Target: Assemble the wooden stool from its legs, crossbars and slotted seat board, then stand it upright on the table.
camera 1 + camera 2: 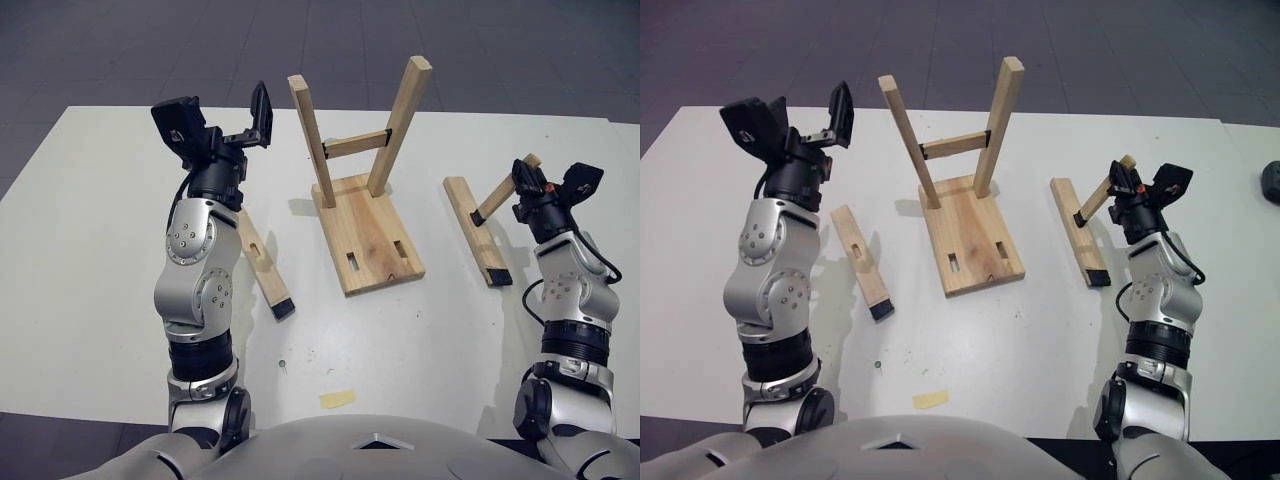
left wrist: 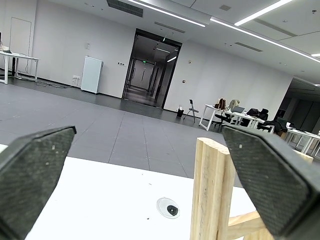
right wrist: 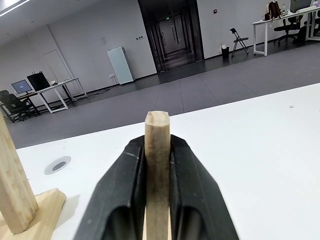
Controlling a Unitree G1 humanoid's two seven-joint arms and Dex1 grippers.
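The seat board (image 1: 366, 240) lies flat in the middle of the table (image 1: 90, 260) with its slots facing up, which lets the legs drop in from above. Two upright legs (image 1: 311, 140) already stand in its far end, tied by a crossbar (image 1: 355, 145). The two near slots (image 1: 352, 260) are unfilled, so the stool looks about half built. To the right of the board, well apart from it, a loose leg (image 1: 476, 228) lies on the table with a second crossbar (image 1: 497, 198) angling up from it. The right gripper (image 3: 157, 150) is clamped narrow on that bar's free end, probably to lift the pair as one piece. The left gripper (image 1: 248, 125) hangs raised and spread wide, holding nothing, just beside the top of the nearer upright leg; its fingers (image 2: 267, 175) frame that leg in the wrist view, perhaps ready to steady the frame. Another loose leg (image 1: 262, 265) lies beside the left arm, close enough to be knocked. A scrap of tape (image 1: 337, 398) sits near the table's front edge, out of the way.
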